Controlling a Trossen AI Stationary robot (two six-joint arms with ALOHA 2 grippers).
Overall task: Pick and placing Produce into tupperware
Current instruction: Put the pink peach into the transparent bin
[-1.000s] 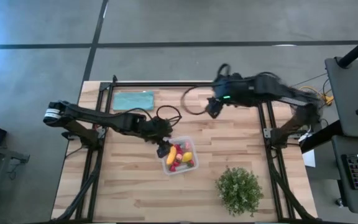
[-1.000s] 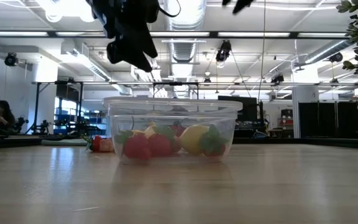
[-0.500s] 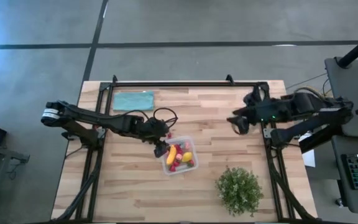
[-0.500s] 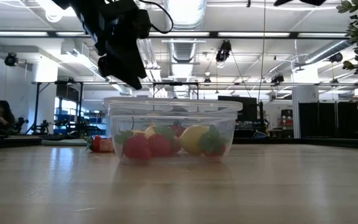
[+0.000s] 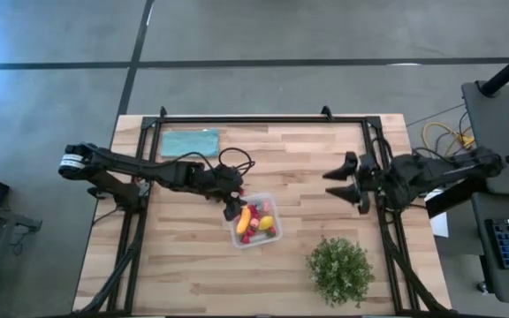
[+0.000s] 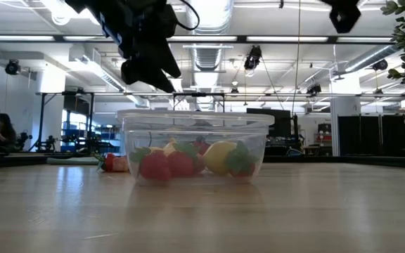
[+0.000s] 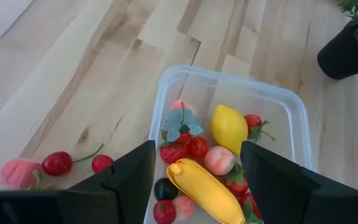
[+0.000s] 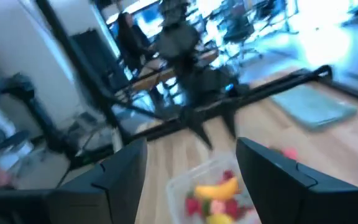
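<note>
left gripper (image 5: 231,210) spread wide and empty above the edge of the tupperware (image 5: 255,222) of produce (image 7: 207,165) mid-table, right gripper (image 5: 347,182) parted near the right rail, pale plank table (image 5: 193,274), teal cloth (image 5: 190,142), workshop behind.

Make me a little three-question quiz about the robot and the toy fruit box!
1. True or false: the tupperware has a lid on it.
2. Which piece of produce is the long one in the box? A) banana B) carrot C) cucumber
3. Fill in: the cherries lie on the ______, outside the box.

The left end effector hangs open above the box; the right end effector is open too, near the table's right edge, holding nothing.

Key: 1 false; 2 A; 3 table.
</note>
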